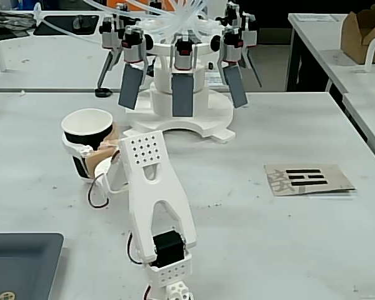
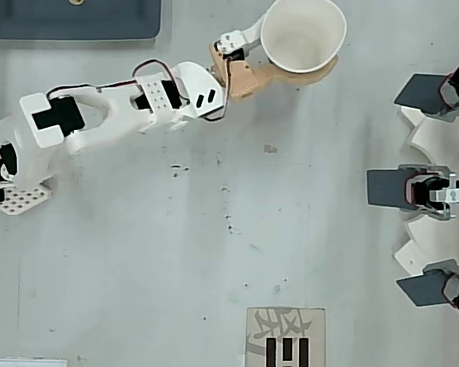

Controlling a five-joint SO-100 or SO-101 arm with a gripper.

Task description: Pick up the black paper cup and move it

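Observation:
The black paper cup (image 1: 86, 123) stands upright at the left of the table in the fixed view; from overhead, the cup (image 2: 304, 34) shows its white inside near the top edge. My gripper (image 1: 87, 149) is shut on the cup's wall. A white finger (image 1: 75, 149) wraps the front and a tan finger (image 1: 109, 140) presses the side. Overhead, the gripper (image 2: 300, 47) reaches in from the left, its tan finger (image 2: 291, 74) curving under the cup. I cannot tell whether the cup's base touches the table.
A white fixture with several dark grey paddles (image 1: 182, 94) stands just behind the cup, and overhead the fixture (image 2: 424, 187) lines the right edge. A cardboard card with black bars (image 1: 307, 178) lies to the right. A dark tray (image 1: 19, 262) sits at front left.

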